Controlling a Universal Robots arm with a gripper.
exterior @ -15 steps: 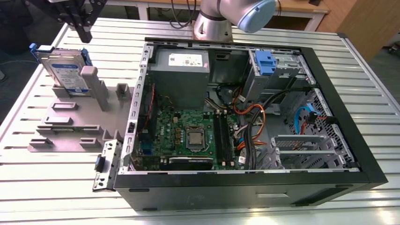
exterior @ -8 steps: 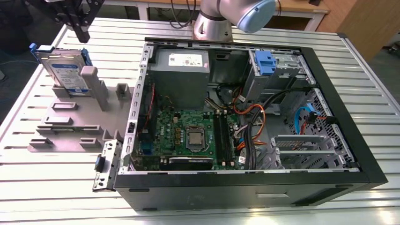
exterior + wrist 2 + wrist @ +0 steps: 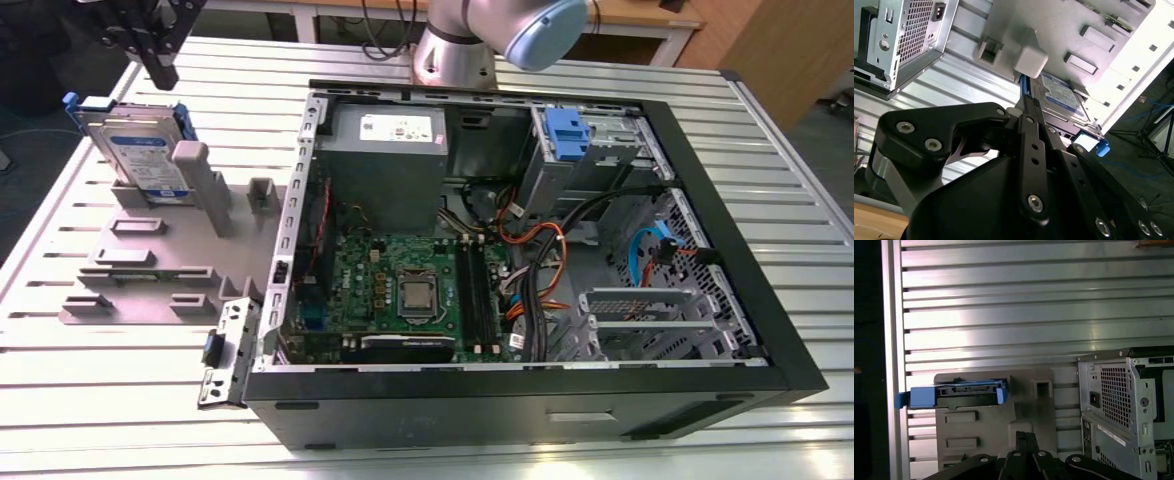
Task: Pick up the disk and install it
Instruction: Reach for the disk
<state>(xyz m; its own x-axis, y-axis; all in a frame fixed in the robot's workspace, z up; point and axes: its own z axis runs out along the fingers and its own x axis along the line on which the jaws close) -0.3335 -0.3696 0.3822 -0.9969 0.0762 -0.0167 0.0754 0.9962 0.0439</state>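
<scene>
Gripper (image 3: 163, 75) closed, empty, above the disk (image 3: 139, 152). Disk upright in gray holder (image 3: 147, 265) on counter (image 3: 80, 400).

The arm (image 3: 531, 30) is holding its gripper (image 3: 163, 74) high at the exterior view's upper left, pointing it downward, with its fingers (image 3: 1021, 444) resting closed against each other.
</scene>
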